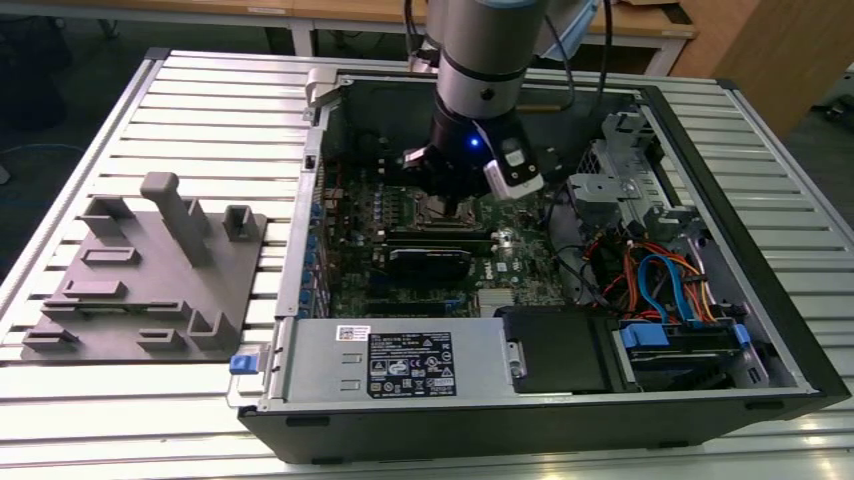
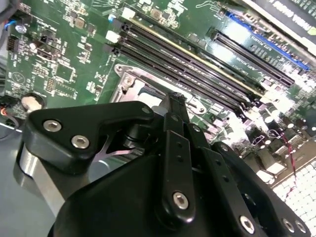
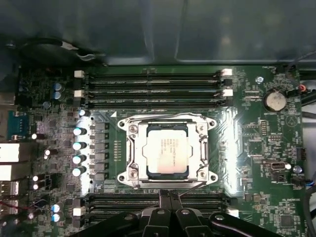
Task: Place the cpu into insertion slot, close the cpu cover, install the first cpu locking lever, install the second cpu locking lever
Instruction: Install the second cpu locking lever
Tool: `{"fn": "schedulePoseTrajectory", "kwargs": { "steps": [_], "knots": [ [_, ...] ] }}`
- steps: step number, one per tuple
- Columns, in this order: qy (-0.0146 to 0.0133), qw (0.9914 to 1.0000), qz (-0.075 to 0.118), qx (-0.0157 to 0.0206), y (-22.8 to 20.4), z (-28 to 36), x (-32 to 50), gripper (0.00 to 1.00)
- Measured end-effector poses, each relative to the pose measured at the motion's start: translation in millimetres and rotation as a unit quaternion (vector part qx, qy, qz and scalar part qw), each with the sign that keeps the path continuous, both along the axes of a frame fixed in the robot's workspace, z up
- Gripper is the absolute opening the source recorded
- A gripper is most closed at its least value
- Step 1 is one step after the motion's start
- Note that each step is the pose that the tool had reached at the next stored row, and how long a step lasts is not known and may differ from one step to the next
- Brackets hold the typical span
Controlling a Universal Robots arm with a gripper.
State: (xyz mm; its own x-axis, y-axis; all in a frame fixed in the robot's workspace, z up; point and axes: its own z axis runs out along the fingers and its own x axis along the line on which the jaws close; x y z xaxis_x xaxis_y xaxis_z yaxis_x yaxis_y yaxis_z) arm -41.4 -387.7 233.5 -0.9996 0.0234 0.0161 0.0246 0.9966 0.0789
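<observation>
In the first wrist view the cpu (image 3: 167, 150), a square chip with a silver-grey top, lies flat in the insertion slot (image 3: 129, 149) on the green board. The silvery cpu cover (image 3: 168, 124) lies down around its edges. A thin wire lever (image 3: 193, 187) runs along the socket side closest to my gripper (image 3: 168, 196), whose black fingers are pressed together and stand just beside that side. In the second wrist view the gripper (image 2: 176, 100) stands at the socket's metal rim (image 2: 129, 81). In the exterior view the gripper (image 1: 450, 192) hangs inside the open computer case over the socket (image 1: 441, 212).
Long black memory slots (image 3: 153, 84) flank the socket on two sides. The case walls (image 1: 747, 250), a drive cage (image 1: 607, 185) and coloured cables (image 1: 661, 285) crowd the exterior view's right. A grey fixture block (image 1: 147, 270) stands on the slatted table at the exterior view's left.
</observation>
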Motion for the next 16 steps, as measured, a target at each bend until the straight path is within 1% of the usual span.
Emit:
{"fn": "schedulePoseTrajectory", "kwargs": {
  "steps": [6,9,12,16],
  "knots": [
    [0.0002,0.99998,0.005,0.0015,-1.0,-3.2,-10.9,0.10],
    [0.0004,0.99997,0.007,0.0033,-2.0,-5.6,-15.5,0.10],
    [0.0004,0.99996,0.007,0.0067,-5.8,-6.8,-16.8,0.10],
    [0.0005,0.99993,0.007,0.0094,-7.8,-8.6,-18.3,0.10]
  ]
}}
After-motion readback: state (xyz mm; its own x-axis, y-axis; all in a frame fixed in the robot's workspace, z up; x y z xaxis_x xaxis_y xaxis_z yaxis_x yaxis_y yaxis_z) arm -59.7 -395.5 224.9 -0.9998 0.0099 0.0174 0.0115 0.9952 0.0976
